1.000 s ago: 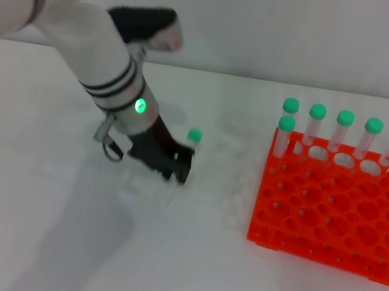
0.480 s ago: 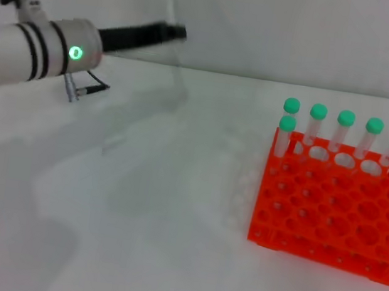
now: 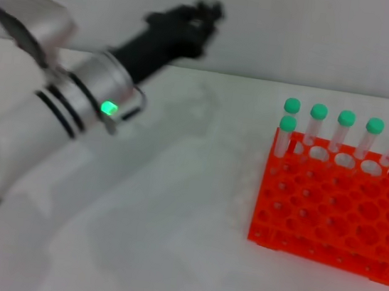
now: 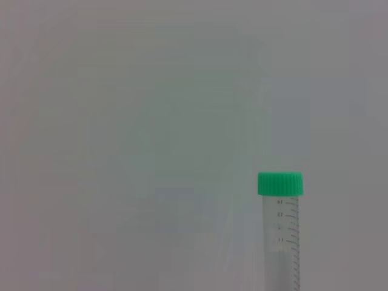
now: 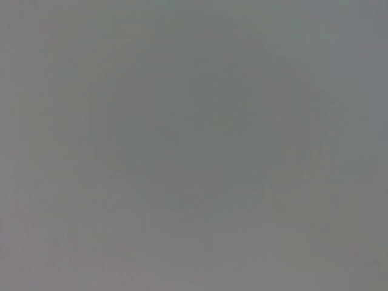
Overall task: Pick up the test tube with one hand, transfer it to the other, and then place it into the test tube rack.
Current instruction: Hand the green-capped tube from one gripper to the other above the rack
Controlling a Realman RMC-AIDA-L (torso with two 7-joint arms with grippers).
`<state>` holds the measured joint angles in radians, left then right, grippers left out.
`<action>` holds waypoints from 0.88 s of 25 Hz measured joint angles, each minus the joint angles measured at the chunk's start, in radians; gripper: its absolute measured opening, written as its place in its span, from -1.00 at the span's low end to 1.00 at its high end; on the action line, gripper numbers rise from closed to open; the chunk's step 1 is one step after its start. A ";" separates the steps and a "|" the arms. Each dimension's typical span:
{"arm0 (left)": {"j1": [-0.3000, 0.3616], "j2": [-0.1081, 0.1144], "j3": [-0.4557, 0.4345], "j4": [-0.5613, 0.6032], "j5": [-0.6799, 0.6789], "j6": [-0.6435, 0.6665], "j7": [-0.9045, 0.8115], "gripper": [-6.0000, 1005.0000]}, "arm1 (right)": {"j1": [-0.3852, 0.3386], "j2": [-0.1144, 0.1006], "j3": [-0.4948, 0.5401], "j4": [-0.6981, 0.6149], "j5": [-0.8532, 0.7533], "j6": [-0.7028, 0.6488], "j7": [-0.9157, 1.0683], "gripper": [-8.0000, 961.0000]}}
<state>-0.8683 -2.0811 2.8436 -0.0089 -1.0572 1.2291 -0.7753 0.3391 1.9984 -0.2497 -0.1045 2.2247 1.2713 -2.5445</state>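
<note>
My left gripper [image 3: 206, 12], black on a silver-white banded arm with a green light, is raised high at the back of the white table, left of the rack. It is shut on the test tube. The tube rises out of the top of the head view, so its cap is hidden there. The left wrist view shows the clear graduated tube [image 4: 282, 242] with its mint-green cap [image 4: 280, 183] against a blank wall. The orange-red test tube rack [image 3: 328, 220] stands at the right on the table. The right gripper is out of view; its wrist view shows only plain grey.
Several green-capped tubes [image 3: 344, 133] stand in the rack's back row, and one [image 3: 286, 132] stands just in front at the left corner. The left arm's forearm [image 3: 62, 114] crosses the table's left side. A pale wall rises behind the table.
The left arm lifted the tube off the table, then swung, and the gripper moved right along the back. The tube's cap has gone out of the top of the head view.
</note>
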 joint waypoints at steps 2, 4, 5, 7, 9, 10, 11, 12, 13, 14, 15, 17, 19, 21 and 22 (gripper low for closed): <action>0.001 -0.004 0.000 0.097 0.018 -0.006 0.156 -0.61 | -0.014 -0.005 -0.035 -0.044 -0.016 0.002 0.103 0.79; -0.002 -0.007 0.000 0.171 0.040 -0.027 0.271 -0.61 | -0.039 -0.015 -0.101 -0.120 -0.048 0.008 0.230 0.79; -0.006 -0.008 -0.001 0.211 0.057 -0.047 0.328 -0.61 | -0.050 -0.024 -0.136 -0.158 -0.068 0.016 0.286 0.79; -0.017 -0.010 -0.004 0.278 0.078 -0.092 0.412 -0.61 | -0.067 -0.057 -0.206 -0.223 -0.124 0.068 0.400 0.79; -0.029 -0.014 -0.006 0.323 0.093 -0.133 0.473 -0.61 | -0.067 -0.082 -0.237 -0.243 -0.171 0.131 0.442 0.79; -0.037 -0.016 -0.006 0.341 0.100 -0.154 0.496 -0.61 | -0.065 -0.095 -0.252 -0.251 -0.202 0.171 0.458 0.79; -0.045 -0.017 -0.007 0.361 0.110 -0.179 0.512 -0.61 | -0.057 -0.111 -0.269 -0.261 -0.238 0.220 0.473 0.79; -0.054 -0.018 -0.007 0.379 0.123 -0.205 0.522 -0.61 | -0.050 -0.122 -0.282 -0.272 -0.269 0.257 0.485 0.79; -0.061 -0.019 -0.008 0.392 0.133 -0.226 0.526 -0.61 | -0.037 -0.134 -0.297 -0.290 -0.310 0.302 0.499 0.78; -0.067 -0.020 -0.009 0.399 0.143 -0.244 0.528 -0.61 | -0.024 -0.140 -0.306 -0.306 -0.348 0.338 0.511 0.78; -0.073 -0.022 -0.010 0.405 0.155 -0.263 0.530 -0.61 | -0.009 -0.141 -0.312 -0.322 -0.383 0.363 0.518 0.78; -0.077 -0.024 -0.010 0.416 0.170 -0.283 0.534 -0.61 | 0.019 -0.136 -0.320 -0.345 -0.438 0.393 0.526 0.78; -0.078 -0.025 -0.010 0.425 0.176 -0.292 0.536 -0.61 | 0.042 -0.121 -0.330 -0.367 -0.471 0.406 0.529 0.78; -0.080 -0.025 -0.010 0.435 0.180 -0.296 0.538 -0.61 | 0.062 -0.106 -0.348 -0.378 -0.482 0.408 0.531 0.78; -0.081 -0.025 -0.010 0.439 0.180 -0.297 0.538 -0.61 | 0.073 -0.099 -0.359 -0.381 -0.483 0.408 0.531 0.78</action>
<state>-0.9491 -2.1062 2.8332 0.4301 -0.8772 0.9324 -0.2372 0.4118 1.8996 -0.6083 -0.4860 1.7417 1.6789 -2.0136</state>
